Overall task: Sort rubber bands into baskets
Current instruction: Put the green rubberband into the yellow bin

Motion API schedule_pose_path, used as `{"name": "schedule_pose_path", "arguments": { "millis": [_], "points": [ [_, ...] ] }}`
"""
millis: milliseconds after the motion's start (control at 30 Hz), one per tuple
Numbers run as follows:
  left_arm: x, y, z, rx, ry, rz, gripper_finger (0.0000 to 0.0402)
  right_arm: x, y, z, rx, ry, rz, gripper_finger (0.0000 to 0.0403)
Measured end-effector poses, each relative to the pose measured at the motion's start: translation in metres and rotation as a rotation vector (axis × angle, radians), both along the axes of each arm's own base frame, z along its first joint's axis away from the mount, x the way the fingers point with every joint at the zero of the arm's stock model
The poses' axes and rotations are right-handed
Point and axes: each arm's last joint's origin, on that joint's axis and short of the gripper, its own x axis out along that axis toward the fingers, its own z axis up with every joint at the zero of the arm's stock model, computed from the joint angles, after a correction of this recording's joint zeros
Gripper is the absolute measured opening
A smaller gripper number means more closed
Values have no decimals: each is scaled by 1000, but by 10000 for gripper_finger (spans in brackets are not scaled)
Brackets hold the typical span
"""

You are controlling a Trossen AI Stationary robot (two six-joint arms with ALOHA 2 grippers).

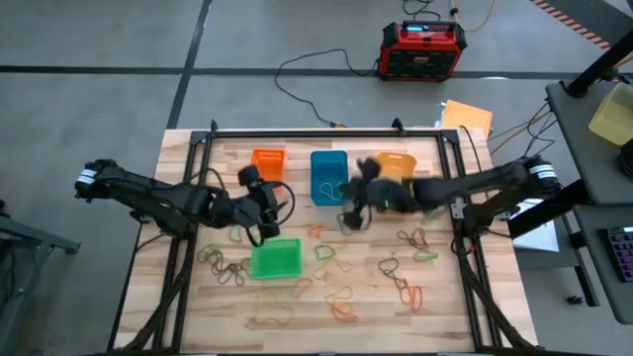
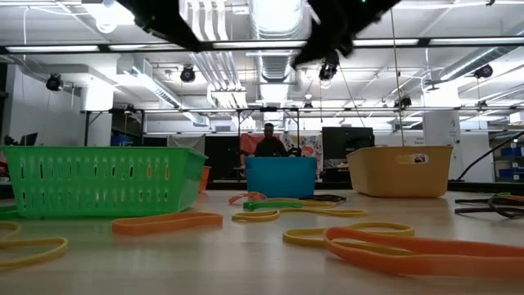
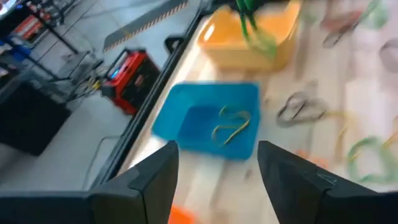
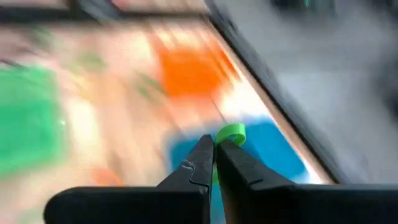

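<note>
Blurred tabletop (image 1: 435, 316): right claw (image 4: 214, 149) pinches a green band (image 4: 231, 132) (mostly hidden); left claw (image 3: 217, 168) gapes.

Lab hall: exposed ceiling ducts (image 2: 270, 20), monitors (image 2: 340, 143), concrete floor (image 1: 99, 99).

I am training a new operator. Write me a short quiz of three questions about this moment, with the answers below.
1. True or false: the right gripper is shut on a green rubber band.
2. Which basket already holds a yellow band: A) blue basket, B) orange basket, C) green basket?
3. Fill in: the left gripper has its fingers ____ and holds nothing.

Key: 1 true; 2 A; 3 open.
</note>
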Motion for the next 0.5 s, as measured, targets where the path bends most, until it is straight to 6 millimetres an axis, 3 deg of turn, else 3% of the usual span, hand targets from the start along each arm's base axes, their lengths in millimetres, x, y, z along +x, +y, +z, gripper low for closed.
{"name": "schedule_pose_path", "arguments": {
  "millis": [233, 333, 500],
  "points": [
    [-13, 33, 8, 34, 78, 10, 206, -55, -71, 1, 402, 369, -456, 9],
    [-15, 45, 10, -16, 93, -58, 206, -67, -87, -11, 531, 467, -532, 9],
    [-14, 56, 6, -95, 97, -134, 206, -70, -99, -29, 545, 535, -569, 9]
  ]
}}
